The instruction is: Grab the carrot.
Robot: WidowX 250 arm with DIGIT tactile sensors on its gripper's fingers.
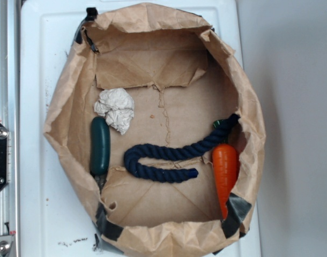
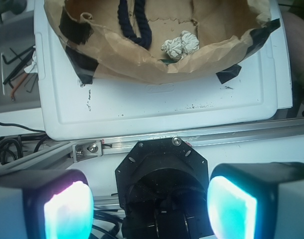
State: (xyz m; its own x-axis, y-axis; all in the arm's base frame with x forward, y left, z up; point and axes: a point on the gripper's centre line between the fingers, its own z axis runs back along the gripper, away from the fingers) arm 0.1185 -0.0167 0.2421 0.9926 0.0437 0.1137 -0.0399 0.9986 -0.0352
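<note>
The orange carrot [image 1: 225,168] lies inside the brown paper bag [image 1: 64,107] along its right wall, wide end toward the middle and point toward the taped lower corner. The exterior view does not show my gripper. In the wrist view my gripper [image 2: 149,209] is open, its two glowing cyan pads [image 2: 67,211] wide apart with nothing between them. It hangs over the black robot base [image 2: 162,179], well outside the bag [image 2: 157,64]. From the wrist view the carrot is hidden.
In the bag also lie a dark green cucumber toy [image 1: 99,145], a crumpled white paper ball [image 1: 116,108] and a navy rope [image 1: 174,155]. The bag sits on a white board [image 2: 157,104]. An aluminium rail [image 2: 231,130] and loose hex keys [image 2: 17,64] lie beside it.
</note>
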